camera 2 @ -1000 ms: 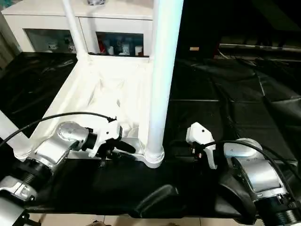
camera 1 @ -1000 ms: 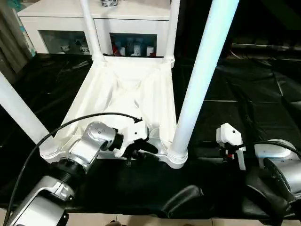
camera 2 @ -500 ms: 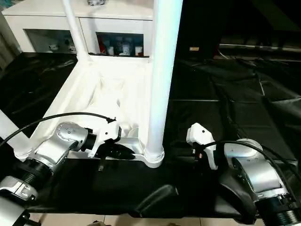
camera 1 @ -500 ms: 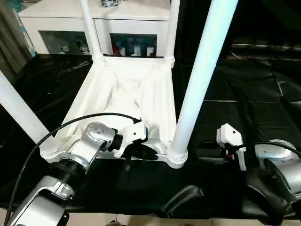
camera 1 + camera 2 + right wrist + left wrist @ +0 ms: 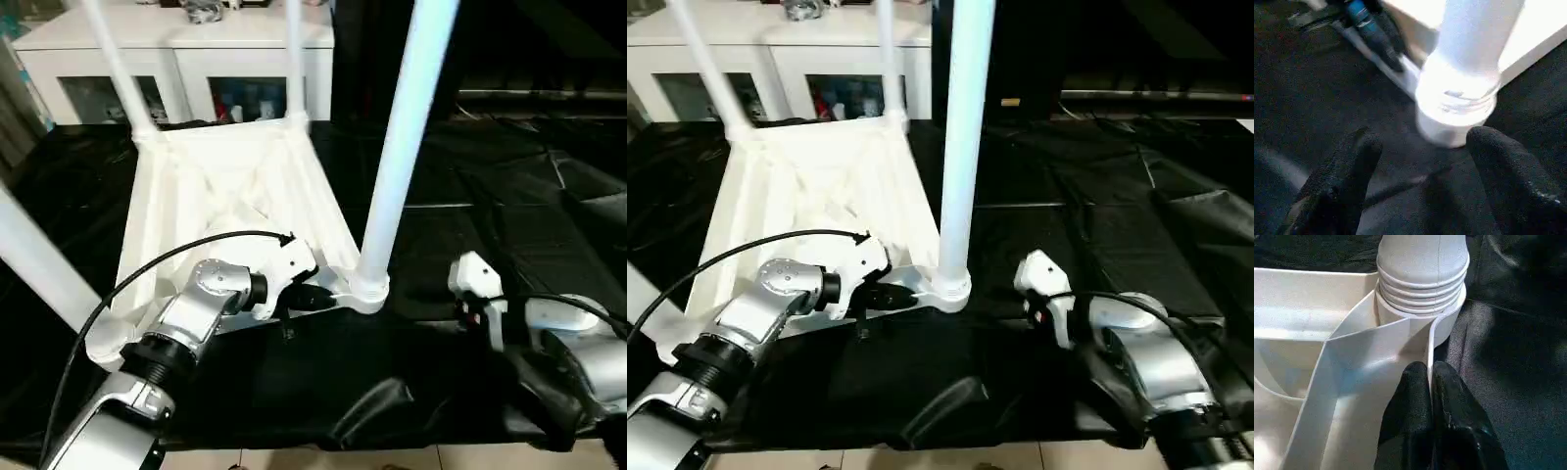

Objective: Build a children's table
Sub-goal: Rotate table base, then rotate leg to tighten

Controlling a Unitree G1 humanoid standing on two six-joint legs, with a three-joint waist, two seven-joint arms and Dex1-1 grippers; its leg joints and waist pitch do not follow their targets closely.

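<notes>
The children's table (image 5: 225, 186) lies upside down on the black cloth, ribbed underside up, with white legs standing in its corner sockets. The near-right leg (image 5: 397, 166) rises from its socket (image 5: 369, 289); the near-left leg (image 5: 39, 264) leans out at the left edge. My left gripper (image 5: 318, 297) is shut on the thin rim wall (image 5: 1427, 352) just beside that near-right socket, fingertips (image 5: 1415, 374) pinching the wall from both sides. My right gripper (image 5: 1422, 139) stands open, low over the cloth, facing the base of the near-right leg (image 5: 1469, 63) without touching it.
A white cabinet (image 5: 196, 59) with glass doors stands behind the table. Black cloth (image 5: 509, 196) covers the work surface to the right and front. A black cable (image 5: 147, 269) arcs over my left forearm. My right forearm (image 5: 573, 338) lies at the lower right.
My left gripper has closed from partly open onto the table's rim. The table's far end has shifted a little left. The camera has also shifted.
</notes>
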